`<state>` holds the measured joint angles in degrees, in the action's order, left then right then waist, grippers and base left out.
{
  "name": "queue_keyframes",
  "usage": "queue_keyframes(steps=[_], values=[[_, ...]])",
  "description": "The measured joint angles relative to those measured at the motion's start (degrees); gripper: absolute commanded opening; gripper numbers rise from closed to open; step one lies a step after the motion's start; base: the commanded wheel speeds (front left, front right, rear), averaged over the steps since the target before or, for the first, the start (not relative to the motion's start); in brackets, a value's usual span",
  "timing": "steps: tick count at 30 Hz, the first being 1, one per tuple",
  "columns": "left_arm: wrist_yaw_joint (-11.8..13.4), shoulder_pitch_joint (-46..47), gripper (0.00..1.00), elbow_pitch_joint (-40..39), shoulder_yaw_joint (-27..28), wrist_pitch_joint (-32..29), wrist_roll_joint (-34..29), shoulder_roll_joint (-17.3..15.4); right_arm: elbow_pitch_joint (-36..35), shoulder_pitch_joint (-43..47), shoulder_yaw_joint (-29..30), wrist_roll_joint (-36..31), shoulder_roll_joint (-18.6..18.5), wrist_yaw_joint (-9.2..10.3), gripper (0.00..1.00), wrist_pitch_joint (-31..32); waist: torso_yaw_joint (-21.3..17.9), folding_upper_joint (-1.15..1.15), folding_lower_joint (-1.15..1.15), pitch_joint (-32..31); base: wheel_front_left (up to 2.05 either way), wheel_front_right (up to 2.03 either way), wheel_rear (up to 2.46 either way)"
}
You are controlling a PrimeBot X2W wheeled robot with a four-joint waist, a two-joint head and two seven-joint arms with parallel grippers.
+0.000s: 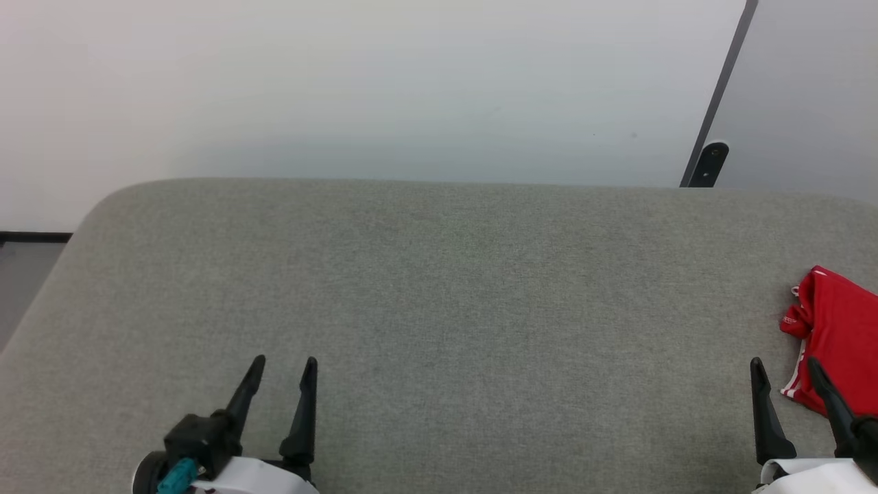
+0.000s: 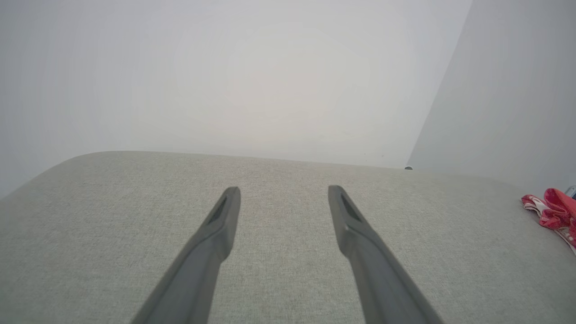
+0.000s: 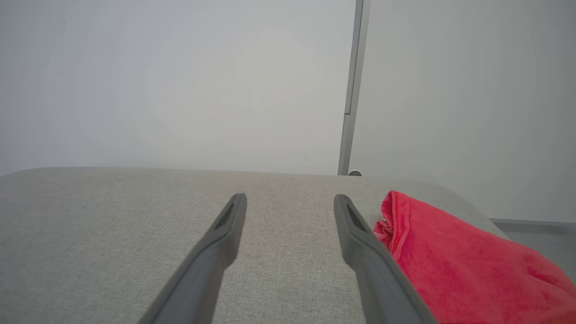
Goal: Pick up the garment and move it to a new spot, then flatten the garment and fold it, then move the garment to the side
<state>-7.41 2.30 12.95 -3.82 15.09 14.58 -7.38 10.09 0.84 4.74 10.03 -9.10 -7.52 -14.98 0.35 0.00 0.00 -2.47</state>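
The garment [image 1: 840, 336] is a red jersey lying bunched at the far right of the grey padded surface [image 1: 439, 295], partly cut off by the head view's edge; a bit of red-and-white striped trim shows at its lower left. In the right wrist view the garment [image 3: 463, 265] lies just right of my right finger. My right gripper [image 1: 785, 363] stands open beside the garment's left edge, nothing between its fingers. My left gripper [image 1: 285, 361] is open at the lower left, far from the garment [image 2: 555, 211].
The padded surface has a rounded far-left corner [image 1: 116, 199] and a far edge running along a pale wall [image 1: 384, 82]. A dark slanted post [image 1: 717, 103] stands behind the surface at the back right. Floor shows at the left [image 1: 20, 274].
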Motion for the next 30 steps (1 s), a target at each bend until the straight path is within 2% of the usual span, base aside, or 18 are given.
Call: queue_keyframes(steps=[2, 9, 17, 24, 26, 27, 30], values=[[0.0, 0.0, 1.00, 0.0, -0.4, 0.0, -0.8, -0.3, 0.0, 0.0, 0.0, 0.0, 0.0, 0.00, 1.00, 0.0, 0.2, 0.00, 0.00, -0.1, 0.00, 0.00, 0.00], [-0.1, -0.5, 1.00, -2.0, -1.4, 0.0, 2.5, -1.5, 0.1, 0.0, -0.2, 0.0, -0.3, 0.00, 1.00, 0.0, 0.7, 0.00, 0.00, -0.2, 0.00, 0.00, 0.00], [-0.1, -1.2, 1.00, -2.0, 1.8, 0.0, 2.5, -0.8, 0.5, 0.1, -0.3, 0.0, -0.4, 0.00, 1.00, 0.0, 0.8, 0.00, 0.00, -0.3, 0.00, 0.00, 0.00], [-0.1, -2.2, 1.00, -2.9, 1.3, 0.0, 2.6, -0.3, 0.9, 0.1, -0.3, -0.1, -0.5, 0.00, 1.00, 0.0, 0.8, 0.00, 0.00, -0.4, 0.00, 0.00, 0.00], [-0.1, -2.3, 0.74, -2.9, 1.3, 0.0, 2.5, -0.2, 1.1, 0.1, -0.3, -0.1, -0.5, 0.00, 1.00, 0.0, 0.9, 0.00, 0.00, -0.3, 0.00, 0.00, 0.00], [-0.1, -2.3, 0.71, -2.9, 1.3, 0.0, 2.2, -0.2, 1.2, 0.1, -0.2, -0.1, -0.5, 0.00, 1.00, 0.0, 0.8, 0.00, 0.00, -0.3, 0.00, 0.00, 0.00], [-0.1, -2.4, 0.71, -2.8, 1.4, 0.0, 2.1, -0.1, 1.3, 0.1, -0.2, -0.1, -0.5, 0.00, 1.00, 0.0, 0.8, 0.00, 0.00, -0.3, 0.00, 0.00, 0.00]])
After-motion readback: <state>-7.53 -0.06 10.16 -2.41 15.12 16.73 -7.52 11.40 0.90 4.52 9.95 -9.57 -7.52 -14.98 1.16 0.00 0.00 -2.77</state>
